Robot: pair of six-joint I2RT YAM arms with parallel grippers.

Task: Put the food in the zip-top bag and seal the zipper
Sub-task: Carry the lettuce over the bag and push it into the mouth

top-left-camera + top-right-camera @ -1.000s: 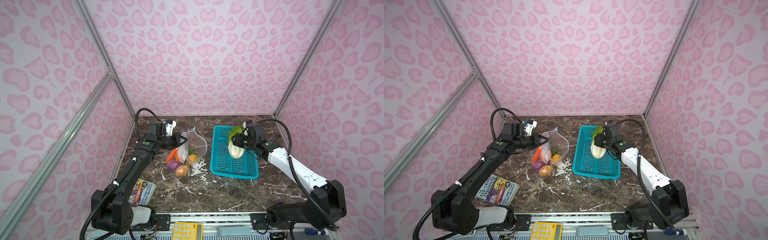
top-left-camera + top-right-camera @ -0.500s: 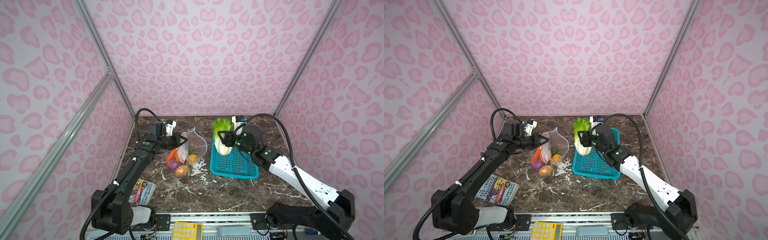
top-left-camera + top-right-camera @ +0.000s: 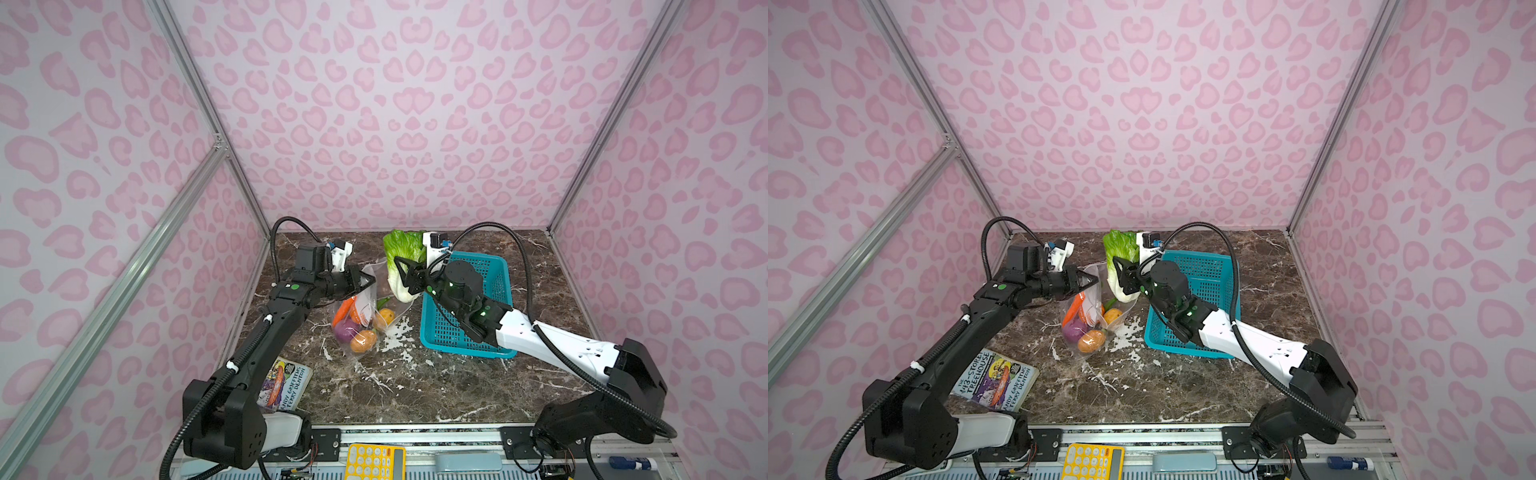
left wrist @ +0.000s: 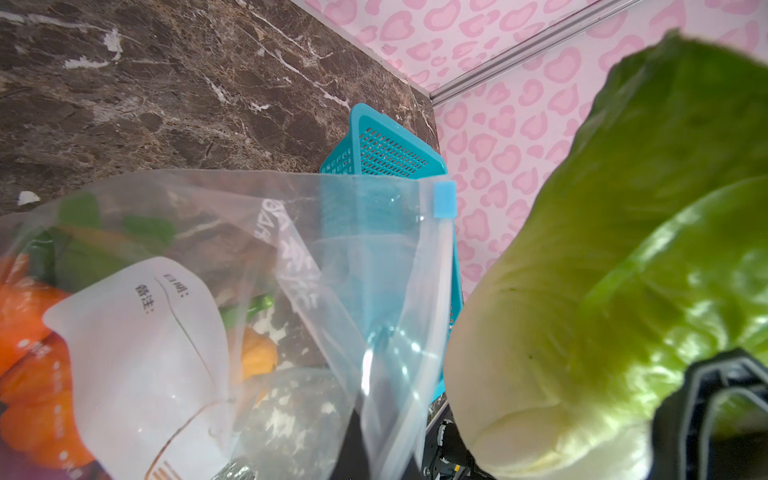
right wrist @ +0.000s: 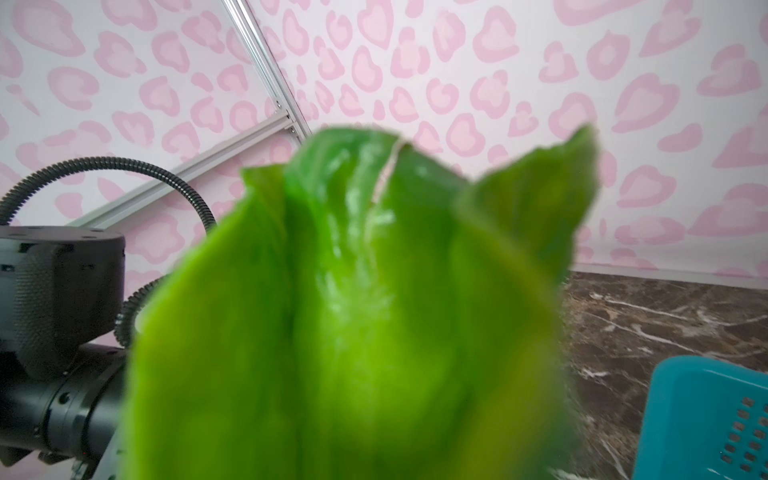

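The zip-top bag [image 3: 365, 316] [image 3: 1088, 320] stands on the marble. A carrot, a purple onion [image 3: 345, 330] and orange pieces lie inside it. My left gripper [image 3: 368, 282] [image 3: 1090, 282] is shut on the bag's mouth edge and holds it up. In the left wrist view the zipper [image 4: 441, 270] runs down from its blue slider tab [image 4: 444, 199]. My right gripper [image 3: 405, 276] [image 3: 1124, 279] is shut on the green-white cabbage [image 3: 401, 259] [image 3: 1120, 262] [image 4: 623, 291]. The cabbage hangs upright in the air just right of the bag's mouth. It fills the right wrist view [image 5: 353, 332] and hides the jaws there.
A teal perforated basket [image 3: 490, 270] [image 3: 1208, 266] [image 5: 706, 415] sits right of the bag, under my right forearm. A book [image 3: 286, 384] lies at the front left and a yellow calculator [image 3: 374, 461] on the front rail. Pink patterned walls close in three sides.
My right gripper has lifted the cabbage out of the teal basket and carried it left, up beside the bag's mouth. The left arm and the bag have stayed put.
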